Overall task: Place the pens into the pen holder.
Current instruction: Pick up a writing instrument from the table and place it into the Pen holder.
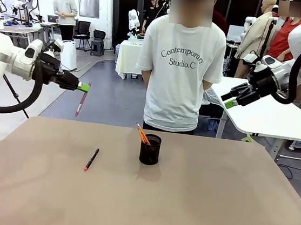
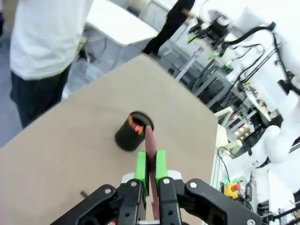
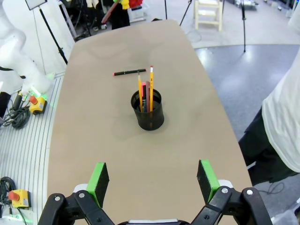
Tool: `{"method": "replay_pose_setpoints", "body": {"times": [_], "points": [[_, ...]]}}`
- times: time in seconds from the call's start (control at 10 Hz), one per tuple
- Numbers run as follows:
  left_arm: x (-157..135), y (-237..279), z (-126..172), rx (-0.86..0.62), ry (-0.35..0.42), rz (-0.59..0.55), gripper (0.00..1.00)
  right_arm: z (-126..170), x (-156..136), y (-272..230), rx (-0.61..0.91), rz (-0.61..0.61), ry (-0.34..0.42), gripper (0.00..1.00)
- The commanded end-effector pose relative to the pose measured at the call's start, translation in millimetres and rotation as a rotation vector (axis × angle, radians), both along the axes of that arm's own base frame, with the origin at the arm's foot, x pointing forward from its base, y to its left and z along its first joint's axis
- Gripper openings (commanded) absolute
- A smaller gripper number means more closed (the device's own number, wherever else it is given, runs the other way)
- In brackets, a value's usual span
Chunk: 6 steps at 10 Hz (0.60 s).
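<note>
You're seeing the left gripper (image 1: 84, 87) pinching the reddish-brown pen (image 1: 80, 100) between its pads. It's hanging in the air up and left of the pen holder (image 1: 150, 149), with the pen dangling tip-down. The right gripper (image 1: 233, 98) is hovering up and right of the pen holder, jaws spread wide. The pen holder is standing upright on the table (image 1: 226, 208) with orange pens (image 1: 143, 135) leaning out of it. The black pen (image 1: 91, 159), red-tipped, is lying flat left of the pen holder, well apart from it.

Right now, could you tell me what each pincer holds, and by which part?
Left pincer grips the reddish-brown pen near its top; right pincer holds nothing.
</note>
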<state>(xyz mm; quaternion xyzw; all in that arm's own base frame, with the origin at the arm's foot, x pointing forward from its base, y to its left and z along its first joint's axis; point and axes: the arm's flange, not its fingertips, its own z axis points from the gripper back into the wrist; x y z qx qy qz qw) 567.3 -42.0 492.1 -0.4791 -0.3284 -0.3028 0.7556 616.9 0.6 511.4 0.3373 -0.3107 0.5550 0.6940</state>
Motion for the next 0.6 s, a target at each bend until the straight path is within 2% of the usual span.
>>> {"method": "replay_pose_setpoints", "body": {"times": [0.0, 0.2, 0.3, 0.5], "points": [[-18, -24, -11, -0.12, -0.195, -0.118, 0.0, 2, 0, 1, 0.0, 0.0, -0.004, 1.0], [-20, -53, -10, -0.15, -0.341, -0.192, 0.0, 2, 0, 1, 0.0, 0.0, -0.004, 1.0], [-24, -72, -6, -0.172, -0.453, -0.204, 0.0, 2, 0, 1, 0.0, 0.0, -0.004, 1.0], [-25, -103, 2, -0.176, -0.659, -0.144, 0.0, 2, 0, 1, 0.0, 0.0, -0.004, 1.0]]}}
